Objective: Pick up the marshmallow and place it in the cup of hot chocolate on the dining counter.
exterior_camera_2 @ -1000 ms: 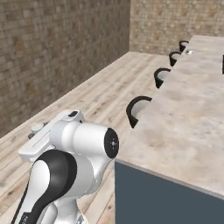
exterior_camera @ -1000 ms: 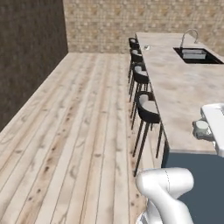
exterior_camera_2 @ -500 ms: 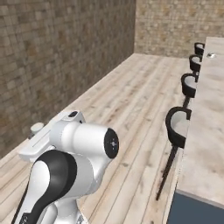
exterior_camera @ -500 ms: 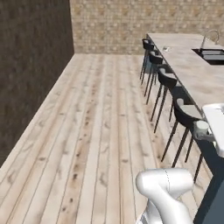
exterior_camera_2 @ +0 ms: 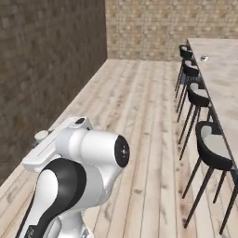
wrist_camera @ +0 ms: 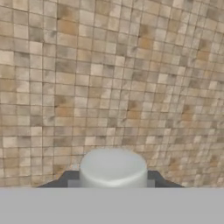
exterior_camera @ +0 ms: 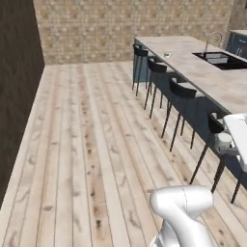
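In the hand view a white stubby marshmallow (wrist_camera: 113, 167) sits between my two dark fingertips (wrist_camera: 65, 179), and my gripper (wrist_camera: 112, 177) is shut on it, facing a tan tiled wall. My white hand (exterior_camera: 229, 143) hangs at the right edge of the left base view, beside the dining counter (exterior_camera: 212, 79). That counter has a beige stone top, a black sink (exterior_camera: 218, 58) and a curved faucet (exterior_camera: 212, 39). Far along the top stands a small pale cup (exterior_camera: 167, 55), also on the counter (exterior_camera_2: 223, 69) as the cup (exterior_camera_2: 203, 58) in the right base view; its inside is too small to tell.
Several black bar stools (exterior_camera: 182, 91) line the counter's near side, with more stools (exterior_camera_2: 210, 148) in the right base view. Wide wooden floor (exterior_camera: 87, 144) spreads to the left. A brick wall (exterior_camera: 96, 29) closes the far end and a dark wall (exterior_camera_2: 42, 69) runs along the left.
The whole picture has shifted as the base drove and turned: the counter now lies further right and more of the stools and floor show. The marshmallow stays in the gripper.
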